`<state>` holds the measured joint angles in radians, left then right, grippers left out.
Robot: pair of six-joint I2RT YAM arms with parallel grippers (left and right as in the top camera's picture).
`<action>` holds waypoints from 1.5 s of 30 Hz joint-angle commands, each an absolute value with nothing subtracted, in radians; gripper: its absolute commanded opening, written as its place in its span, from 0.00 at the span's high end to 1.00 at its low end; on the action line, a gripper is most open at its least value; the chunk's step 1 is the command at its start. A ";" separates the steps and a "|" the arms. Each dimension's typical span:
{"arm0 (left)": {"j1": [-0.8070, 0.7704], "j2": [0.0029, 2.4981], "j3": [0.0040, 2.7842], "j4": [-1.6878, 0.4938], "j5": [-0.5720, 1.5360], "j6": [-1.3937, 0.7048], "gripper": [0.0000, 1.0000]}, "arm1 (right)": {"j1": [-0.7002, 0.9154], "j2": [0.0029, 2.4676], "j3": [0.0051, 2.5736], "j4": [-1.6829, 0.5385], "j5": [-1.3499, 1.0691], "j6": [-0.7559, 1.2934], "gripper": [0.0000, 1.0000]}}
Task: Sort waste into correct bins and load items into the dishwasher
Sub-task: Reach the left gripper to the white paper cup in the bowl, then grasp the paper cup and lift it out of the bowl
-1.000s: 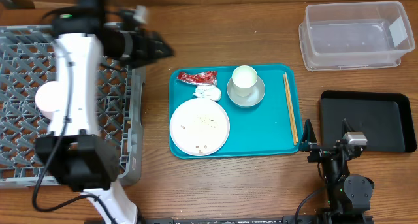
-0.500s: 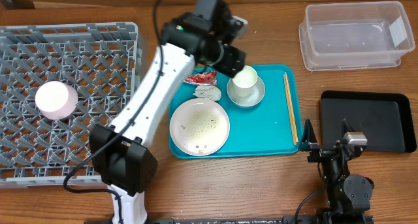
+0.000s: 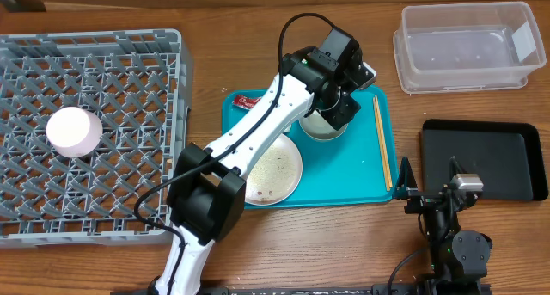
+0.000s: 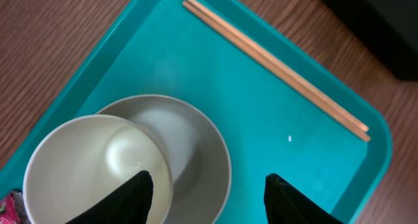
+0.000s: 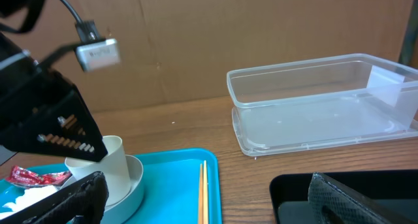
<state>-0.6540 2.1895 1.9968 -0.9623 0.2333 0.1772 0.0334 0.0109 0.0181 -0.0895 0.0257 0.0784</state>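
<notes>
No words, numbers or brand marks are showing clearly enough to read in any of the views. The pale sticker [image 3: 522, 41] on the end wall of the clear tub [image 3: 447, 82] is looking blank (or its print is too small to tell). Whatever is printed on the red wrapper [image 5: 31, 177] lying on the teal tray [image 3: 344, 175] is coming out too blurred to read.

The teal tray [image 3: 344, 170] lies flat on my wooden table [image 3: 326, 243], its long sides running left to right. I see bare brown tabletop on every side of the tray. Beyond the tray's far edge stands a brown cardboard wall [image 5: 196, 41].
</notes>
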 commanded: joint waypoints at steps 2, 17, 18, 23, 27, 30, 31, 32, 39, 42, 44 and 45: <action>-0.649 2.219 2.009 -0.960 0.181 0.202 0.43 | 0.030 0.003 0.008 -0.083 0.024 0.082 0.00; -0.649 2.294 2.011 -0.987 0.154 0.172 0.65 | 0.031 0.003 0.008 -0.083 0.024 0.082 0.00; -0.649 2.294 2.013 -0.987 0.154 0.169 0.66 | 0.031 0.003 0.008 -0.083 0.024 0.082 0.00; -0.648 2.292 2.019 -0.987 0.154 0.140 0.88 | 0.031 0.003 0.008 -0.083 0.024 0.082 0.00; -0.648 2.286 2.062 -0.993 0.157 0.027 0.96 | 0.030 0.003 0.008 -0.083 0.024 0.082 0.00; -0.646 2.266 2.111 -1.008 0.158 -0.031 0.96 | 0.031 0.003 0.008 -0.083 0.024 0.082 0.00; -0.644 2.247 2.147 -1.026 0.158 -0.056 0.96 | 0.031 0.003 0.008 -0.083 0.024 0.082 0.00; -0.642 2.236 2.166 -1.037 0.158 -0.075 0.96 | 0.031 0.003 0.008 -0.083 0.024 0.082 0.00; -0.570 2.097 2.254 -1.106 0.158 -0.326 0.96 | 0.031 0.003 0.008 -0.083 0.024 0.082 0.00; -0.500 2.033 2.254 -1.147 0.159 -0.432 0.96 | 0.031 0.003 0.008 -0.083 0.024 0.082 0.00; -0.420 1.987 2.254 -1.197 0.181 -0.527 0.96 | 0.031 0.003 0.008 -0.083 0.024 0.083 0.00; -0.387 1.973 2.254 -1.214 0.200 -0.546 0.96 | 0.031 0.003 0.008 -0.083 0.024 0.082 0.00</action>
<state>-0.4980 2.0556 2.2295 -1.1786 0.1661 -0.3630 0.0334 0.0109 0.0181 -0.0898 0.0254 0.0784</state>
